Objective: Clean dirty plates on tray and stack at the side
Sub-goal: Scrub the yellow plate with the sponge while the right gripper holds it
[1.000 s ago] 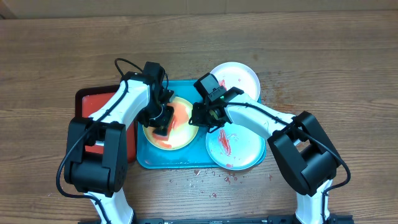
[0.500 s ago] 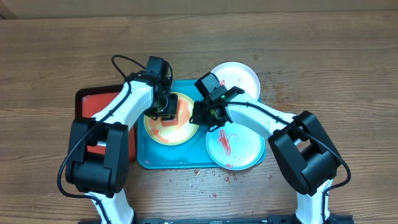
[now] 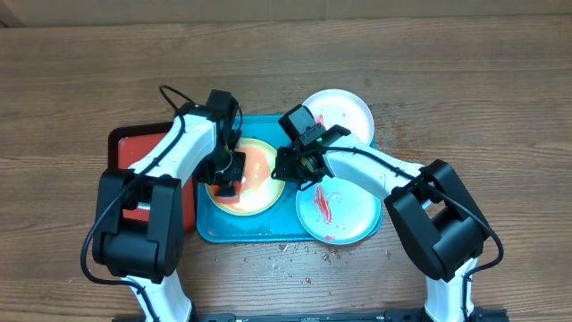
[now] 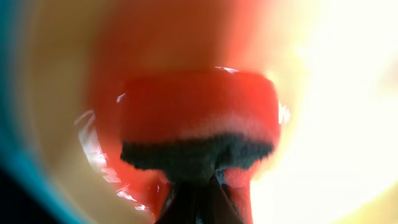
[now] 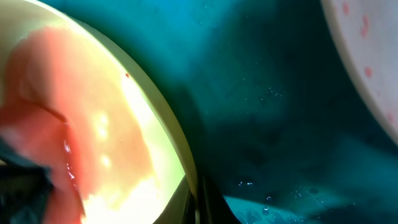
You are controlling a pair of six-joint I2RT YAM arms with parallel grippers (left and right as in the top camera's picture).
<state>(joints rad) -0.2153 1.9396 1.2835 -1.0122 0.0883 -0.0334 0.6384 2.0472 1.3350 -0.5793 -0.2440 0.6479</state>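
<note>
Lying in the turquoise tray (image 3: 207, 224): yellow-green plate (image 3: 264, 183), smeared red; two white plates (image 3: 349, 112) overlapping its right edge. Clamped in the left gripper (image 3: 228, 183), a sauce-soaked sponge (image 4: 199, 118) pressed onto the yellow-green plate. Pinched narrow on that plate's rim, the right gripper (image 3: 293, 172).

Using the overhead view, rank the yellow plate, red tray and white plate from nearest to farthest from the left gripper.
1. yellow plate: directly under the left gripper and its sponge.
2. red tray: to its left.
3. white plate: far right, on the blue tray's corner.
</note>
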